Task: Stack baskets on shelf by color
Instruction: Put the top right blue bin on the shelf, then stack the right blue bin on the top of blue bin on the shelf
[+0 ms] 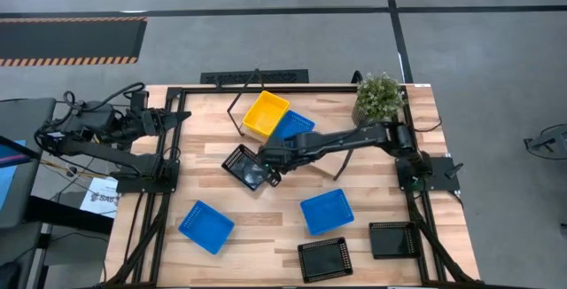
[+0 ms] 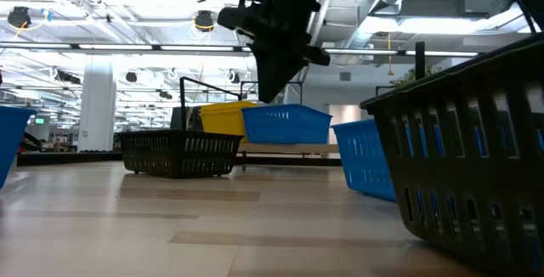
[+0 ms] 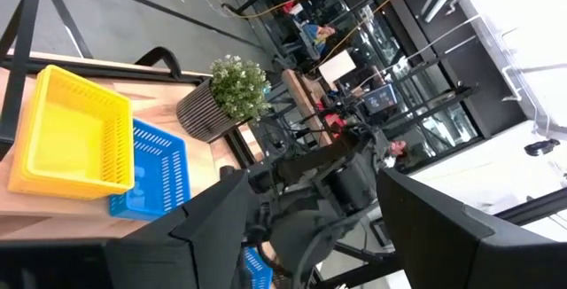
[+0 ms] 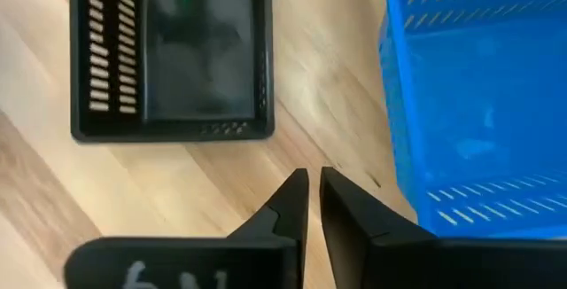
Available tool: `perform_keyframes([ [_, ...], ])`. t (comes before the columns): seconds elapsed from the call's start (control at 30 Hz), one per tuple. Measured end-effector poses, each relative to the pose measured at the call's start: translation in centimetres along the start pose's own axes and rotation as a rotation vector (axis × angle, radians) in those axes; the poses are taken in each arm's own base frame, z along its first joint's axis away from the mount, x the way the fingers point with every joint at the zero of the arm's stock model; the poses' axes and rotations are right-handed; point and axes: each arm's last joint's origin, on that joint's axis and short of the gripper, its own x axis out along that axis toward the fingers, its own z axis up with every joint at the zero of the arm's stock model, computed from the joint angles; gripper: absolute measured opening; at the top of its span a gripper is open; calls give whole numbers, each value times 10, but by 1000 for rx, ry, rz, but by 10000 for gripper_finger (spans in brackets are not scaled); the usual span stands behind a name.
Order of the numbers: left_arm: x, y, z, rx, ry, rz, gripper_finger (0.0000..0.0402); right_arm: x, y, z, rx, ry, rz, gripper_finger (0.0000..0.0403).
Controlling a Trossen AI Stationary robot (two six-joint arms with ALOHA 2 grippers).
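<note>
While one bright yellow plastic basket and one blue basket sit on the light wooden shelf, the right gripper, fingers together and empty, hovers beside a black smooth-bottomed basket; five baskets remain on the bench.

High view is looking straight down; low view is sitting at tabletop level, both catching the yellow basket.

Both arms are dark, jointed, matte black. The right claw has two slim, tapered black fingers. White handwritten marks show on its wrist housing. Cables trail beside the left arm's base.
</note>
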Motion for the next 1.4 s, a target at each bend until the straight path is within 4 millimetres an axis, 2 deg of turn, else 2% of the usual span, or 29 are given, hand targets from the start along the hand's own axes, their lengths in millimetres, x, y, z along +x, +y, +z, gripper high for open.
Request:
perform_keyframes([
  [0.37, 0, 0, 0, 0, -1, 0, 238, 4, -33, 15, 45, 27, -123, 26],
  [0.53, 0, 0, 0, 0, 0, -1, 238, 3, -31, 15, 47, 27, -101, 17],
  [0.63, 0, 0, 0, 0, 8, -5, 238, -14, -24, 11, 35, 35, -63, 18],
  [0.77, 0, 0, -1, 22, 36, -12, 238, -58, -10, 3, 116, 80, 56, 29],
  [0.9, 0, 0, -2, 29, 63, -26, 238, -95, 12, -28, 170, 134, 136, 62],
  [1.03, 0, 1, -3, 37, 86, -20, 238, -126, 35, -80, 210, 216, 97, 113],
  [1.13, 0, 2, -4, 38, 91, -17, 238, -140, 45, -121, 264, 281, -23, 161],
  [1.2, 0, 2, -4, 37, 93, -14, 238, -143, 48, -144, 311, 298, -101, 192],
  [1.3, 0, 2, -4, 38, 92, -10, 238, -131, 48, -168, 364, 308, -186, 228],
  [1.4, 0, 2, -4, 38, 92, -7, 238, -120, 38, -180, 404, 335, -192, 238],
])
